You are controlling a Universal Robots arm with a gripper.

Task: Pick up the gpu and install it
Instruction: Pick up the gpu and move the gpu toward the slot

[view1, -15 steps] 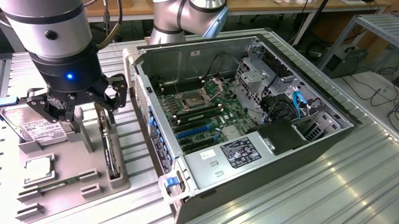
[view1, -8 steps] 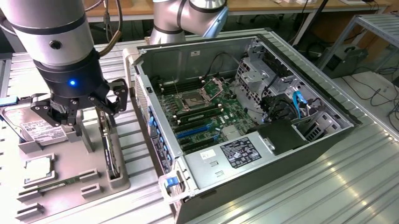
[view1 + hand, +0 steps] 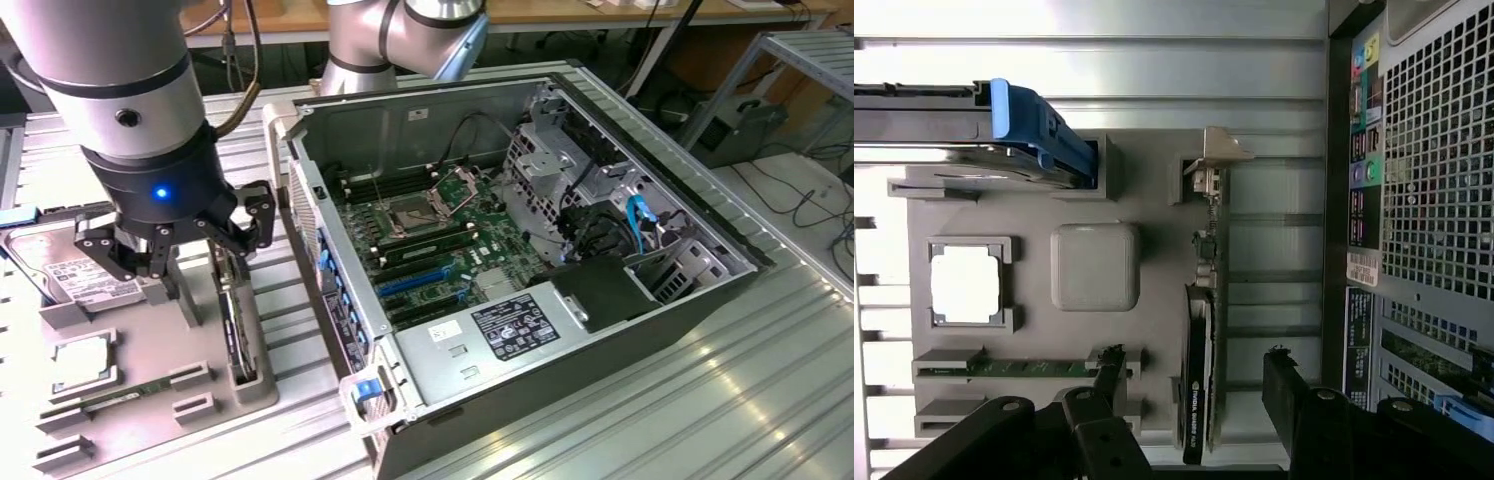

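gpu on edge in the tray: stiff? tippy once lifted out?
Likely stiff: the gpu is a flat board with a cooler face, standing on edge in the tray. Thin, so it would probably tip without its slots. The metal bracket at one end may make it hang unevenly in the gripper.

The gpu shows a black face, a green board edge and a silver bracket. It stands in a matt grey tray at eight o'clock in the exterior view, alongside a green RAM stick and a silver hard drive with a white label. The fingers are black. The wrist is black with a blue light. The case is dark grey and its motherboard is green with blue slots. Its rear panel has a grid of small holes. The worktop is ribbed silver.
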